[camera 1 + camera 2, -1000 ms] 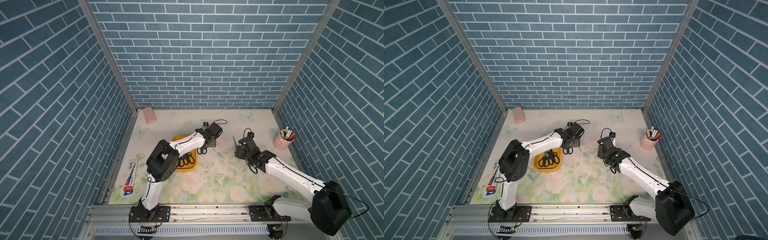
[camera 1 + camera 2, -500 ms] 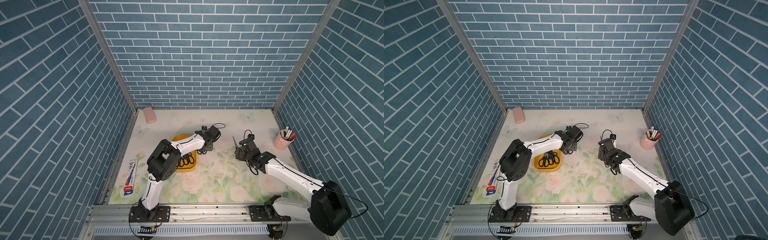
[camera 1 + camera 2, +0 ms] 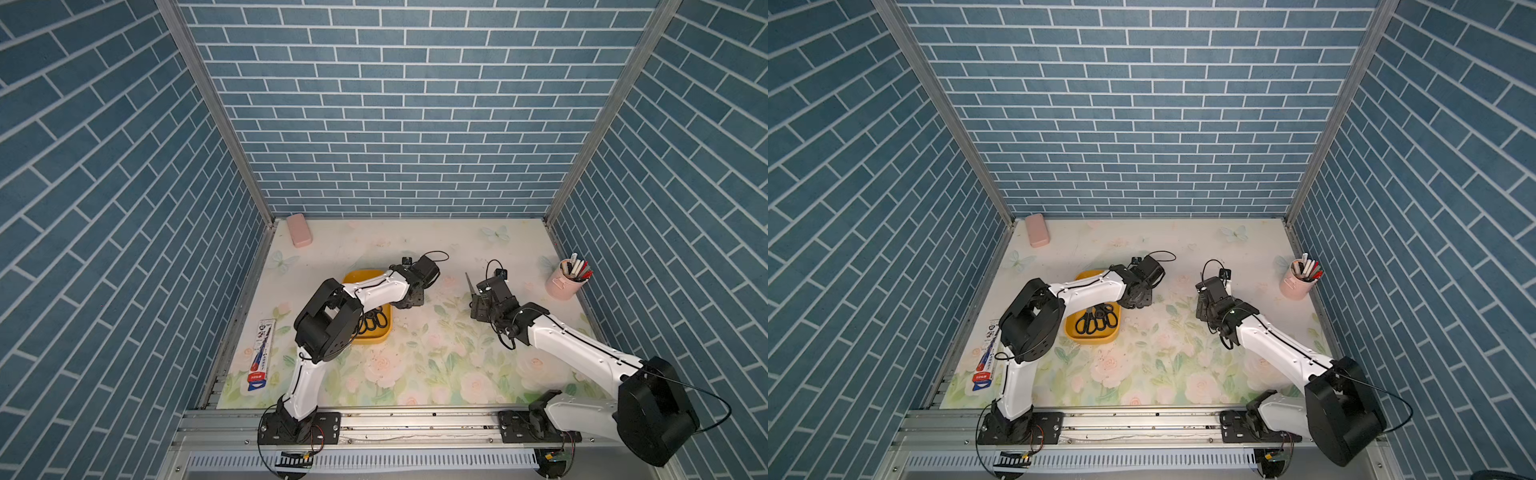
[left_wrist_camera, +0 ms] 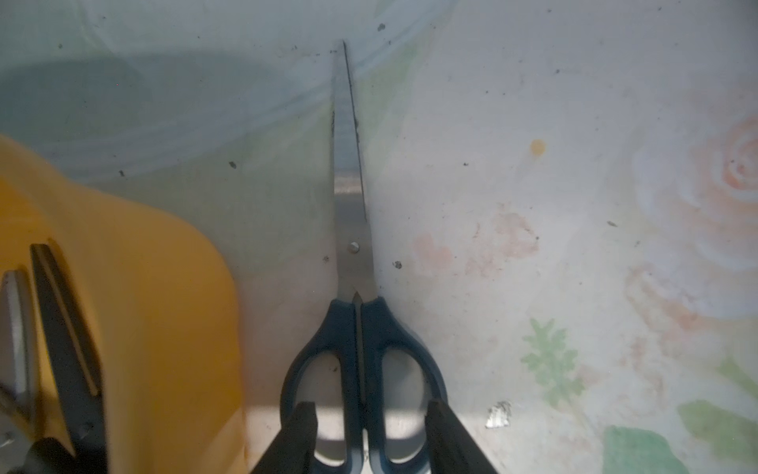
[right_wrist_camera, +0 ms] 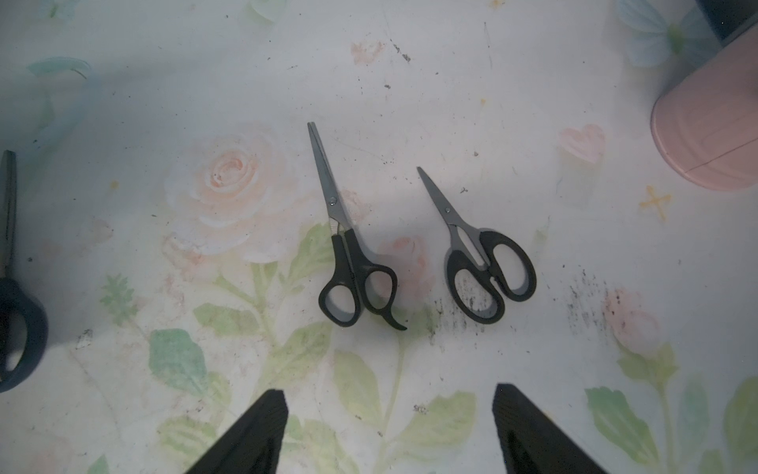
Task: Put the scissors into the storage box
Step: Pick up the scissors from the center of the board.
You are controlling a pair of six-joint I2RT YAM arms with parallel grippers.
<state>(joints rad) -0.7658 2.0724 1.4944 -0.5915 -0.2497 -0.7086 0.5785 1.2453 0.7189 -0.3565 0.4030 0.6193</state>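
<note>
A pair of scissors (image 4: 352,213) with dark loop handles lies flat on the floral mat beside the yellow storage box (image 4: 156,307). My left gripper (image 4: 371,406) is low over its handles, half closed. One fingertip stands over each loop, and the middle bars sit untouched in the gap. Several scissors (image 3: 1096,320) lie in the storage box (image 3: 1092,337). My right gripper (image 5: 389,392) hangs open over the mat with nothing between its fingers. Ahead of it lie two more pairs of scissors (image 5: 357,266) (image 5: 488,271). In both top views the arms hide most of these.
A pink pen cup (image 3: 567,284) with markers stands at the right edge, close to the right arm. A small pink case (image 3: 300,230) lies in the back left corner. A flat packaged item (image 3: 259,357) lies along the left edge. Brick-patterned walls close in three sides.
My left gripper has come down and forward onto the scissors beside the box, and its jaws have narrowed. The right arm has barely shifted.
</note>
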